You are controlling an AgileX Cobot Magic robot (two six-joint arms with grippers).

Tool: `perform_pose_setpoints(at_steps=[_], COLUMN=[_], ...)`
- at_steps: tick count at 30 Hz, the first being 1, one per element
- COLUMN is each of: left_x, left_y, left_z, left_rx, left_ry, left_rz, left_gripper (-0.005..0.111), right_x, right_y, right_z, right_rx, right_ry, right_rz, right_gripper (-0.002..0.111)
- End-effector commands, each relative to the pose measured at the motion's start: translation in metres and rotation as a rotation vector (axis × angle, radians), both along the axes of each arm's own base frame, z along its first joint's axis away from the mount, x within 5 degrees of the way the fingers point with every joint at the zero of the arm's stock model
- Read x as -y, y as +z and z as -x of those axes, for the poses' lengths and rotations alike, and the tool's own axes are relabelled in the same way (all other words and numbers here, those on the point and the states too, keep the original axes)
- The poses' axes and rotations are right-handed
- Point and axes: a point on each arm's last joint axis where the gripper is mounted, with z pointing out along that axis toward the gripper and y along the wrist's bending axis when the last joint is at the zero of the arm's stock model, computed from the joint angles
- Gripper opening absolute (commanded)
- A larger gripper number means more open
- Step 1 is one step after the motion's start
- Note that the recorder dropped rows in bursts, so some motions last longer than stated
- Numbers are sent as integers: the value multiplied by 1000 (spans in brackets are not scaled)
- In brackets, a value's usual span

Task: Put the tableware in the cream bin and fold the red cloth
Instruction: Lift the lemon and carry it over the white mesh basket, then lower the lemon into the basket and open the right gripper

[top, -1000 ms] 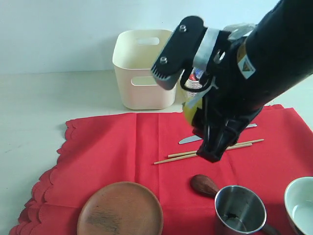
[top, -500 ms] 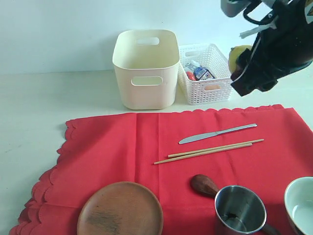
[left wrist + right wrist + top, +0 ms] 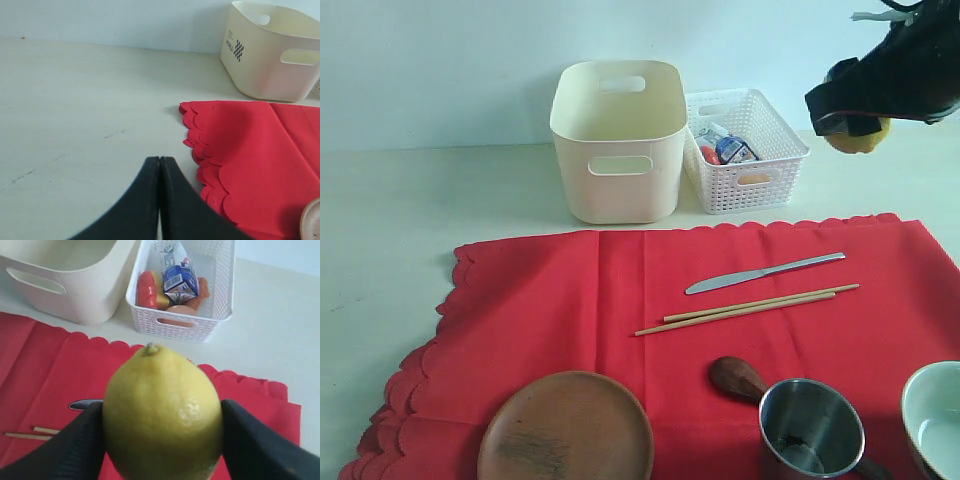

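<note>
My right end effector [image 3: 164, 437] gripped a lemon [image 3: 160, 390], my left end effector [image 3: 160, 200] was pinched together, and nothing was done: all the tableware [image 3: 565, 428] lay on the flat red cloth [image 3: 570, 300] before the cream bin [image 3: 616, 140].

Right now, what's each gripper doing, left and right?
Left gripper: closed, holding nothing.
Right gripper: closed on the lemon, held up in the air.

Open-topped cream bin [image 3: 616, 200], white basket [image 3: 775, 185] alongside
</note>
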Motion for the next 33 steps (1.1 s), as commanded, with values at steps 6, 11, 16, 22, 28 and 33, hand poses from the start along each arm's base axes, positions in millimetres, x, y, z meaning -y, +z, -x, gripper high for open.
perform_pose_setpoints(at_steps=[6,11,16,22,28,33], left_x=[0,0,0,0,0,0], left_y=[0,0,0,0,0,0], left_z=[0,0,0,0,0,0], left_rx=[9,9,9,9,9,9], left_ry=[3,3,3,3,3,3], left_rz=[1,1,1,1,1,1], left_gripper=[0,0,0,0,0,0], right_x=[-21,-30,-39,-21,-7,-10], right_y=[-12,-26,-48,-72,-98,-119], right_z=[-52,-85,-129,-179,-211,-227], right_rx=[-18,-33,-42,-39,-32,-29], right_ry=[61,64,61,0,-20,18], right_rz=[-89,-87,-77,-85,-67,-33], right_gripper=[0,0,0,0,0,0])
